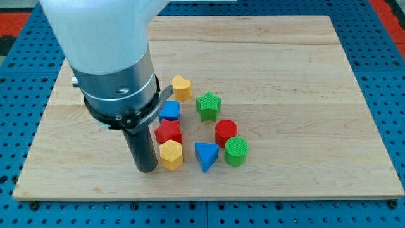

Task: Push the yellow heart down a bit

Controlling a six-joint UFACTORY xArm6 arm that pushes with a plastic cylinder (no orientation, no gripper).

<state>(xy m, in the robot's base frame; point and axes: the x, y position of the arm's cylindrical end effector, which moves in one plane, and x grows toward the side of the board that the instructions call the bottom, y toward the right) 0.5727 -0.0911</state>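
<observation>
The yellow heart (181,87) lies on the wooden board (285,76), left of the green star (208,105) and above the blue block (170,111). My tip (147,169) stands at the lower left of the cluster, just left of the yellow hexagon (171,154), close to it or touching. The tip is well below and left of the yellow heart. The rod's thick body hides the board to the heart's left.
A red star (168,132) sits between the blue block and the yellow hexagon. A blue triangle (206,156), a red cylinder (226,132) and a green cylinder (236,151) lie to the right. The board's bottom edge is near the tip.
</observation>
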